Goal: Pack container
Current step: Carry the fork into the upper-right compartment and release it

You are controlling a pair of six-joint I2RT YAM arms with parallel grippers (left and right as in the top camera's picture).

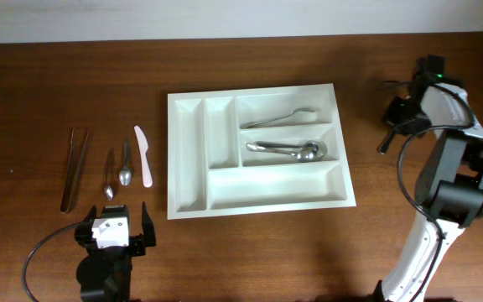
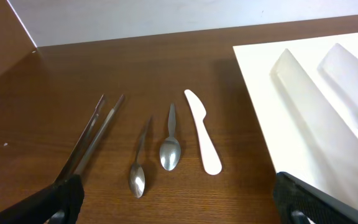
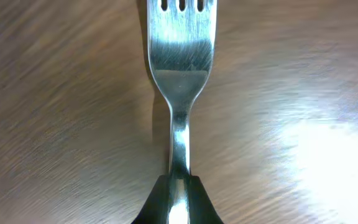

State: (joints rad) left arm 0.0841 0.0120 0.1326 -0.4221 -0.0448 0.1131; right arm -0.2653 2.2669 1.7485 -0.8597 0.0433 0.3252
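Left of container (image 1: 172,151): 2 spoons (image 1: 126,172), 1 white knife (image 1: 145,156); left fingers (image 2: 55,200) spread; right fingers (image 3: 157,202) pinch 1 fork (image 3: 180,62).

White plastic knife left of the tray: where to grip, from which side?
Take the white knife at its narrow handle, from straight above, left hand closing across its width. It lies flat, so no side entry; the spoon lies close on its left, probably leaving little room.

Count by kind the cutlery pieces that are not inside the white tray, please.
Metal tongs: 1
Small metal spoons: 2
White knife: 1
Fork, held in the right pincer: 1
Total: 5
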